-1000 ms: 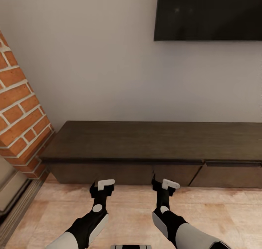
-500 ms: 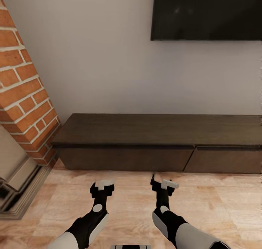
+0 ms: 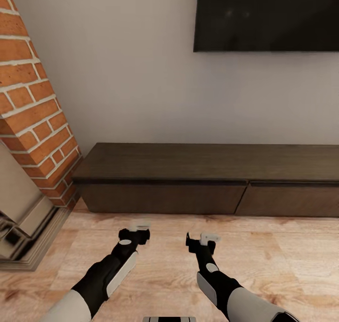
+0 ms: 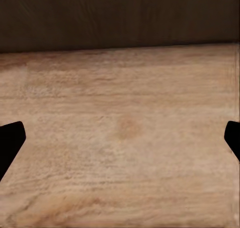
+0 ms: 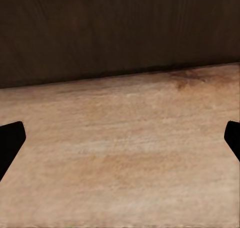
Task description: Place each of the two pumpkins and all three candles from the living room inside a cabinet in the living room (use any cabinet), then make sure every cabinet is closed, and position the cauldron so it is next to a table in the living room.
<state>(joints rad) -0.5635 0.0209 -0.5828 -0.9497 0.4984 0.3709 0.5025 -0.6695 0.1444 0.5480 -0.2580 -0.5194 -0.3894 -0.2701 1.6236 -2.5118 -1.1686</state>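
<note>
The long dark-brown cabinet (image 3: pixel 207 162) stands against the wall ahead, its flat top bare and both drawer fronts flush and shut. My left gripper (image 3: pixel 136 230) and right gripper (image 3: pixel 202 239) hover over the wooden floor a short way in front of it, both open and holding nothing. In the left wrist view the left gripper (image 4: pixel 120 143) has its black fingertips (image 4: pixel 10 138) spread wide over floorboards, with the cabinet front (image 4: pixel 120 18) beyond. The right gripper (image 5: pixel 120 140) shows likewise, facing the cabinet front (image 5: pixel 120 28). The pumpkins, candles, cauldron and table are out of view.
A red brick chimney (image 3: pixel 33 100) rises at the left, with the stone-coloured fireplace surround (image 3: pixel 19 209) at its foot. A black TV (image 3: pixel 266 16) hangs on the wall above the cabinet. Pale wood floor (image 3: pixel 282 261) spreads between me and the cabinet.
The whole view has pulled back: the cabinet looks smaller and farther, with more floor and fireplace showing. The right gripper has shifted a little to the left, and the left forearm now slants more.
</note>
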